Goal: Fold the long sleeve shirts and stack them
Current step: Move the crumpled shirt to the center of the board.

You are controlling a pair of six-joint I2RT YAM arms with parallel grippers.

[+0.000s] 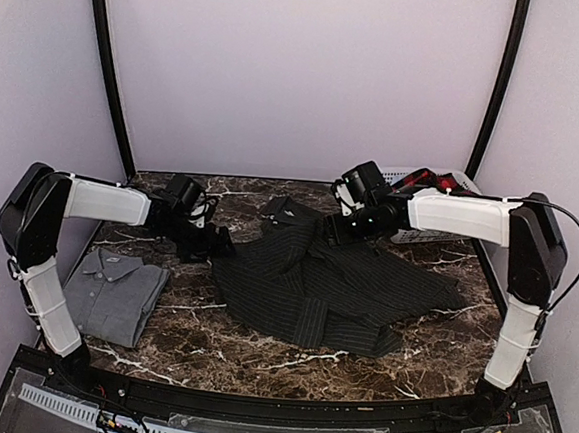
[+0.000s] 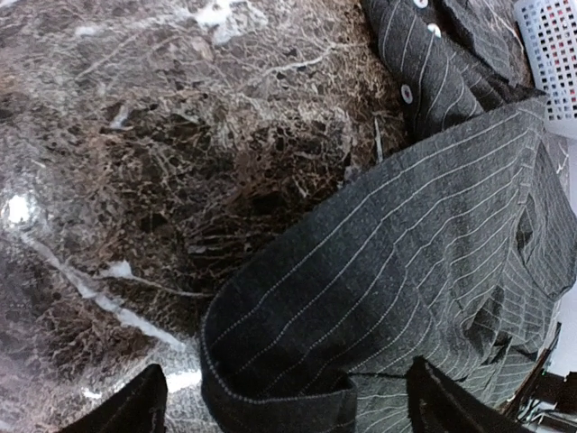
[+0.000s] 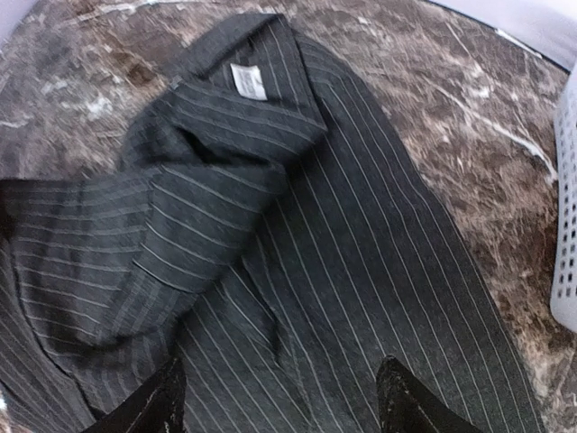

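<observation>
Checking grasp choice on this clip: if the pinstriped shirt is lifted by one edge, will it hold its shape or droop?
Probably droops: the pinstriped shirt lies rumpled with soft folds, so it looks floppy. It is likely light, being thin cloth lying nearly flat on the table. Pushed, it would probably bunch up rather than slide whole.

Table bare front-centre; pinstripe shirt covers middle; basket blocks far-right; grey shirt near-left.

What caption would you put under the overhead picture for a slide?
Overhead: left gripper and right gripper, both open, over a spread pinstriped shirt; folded grey shirt left, basket behind.
</observation>
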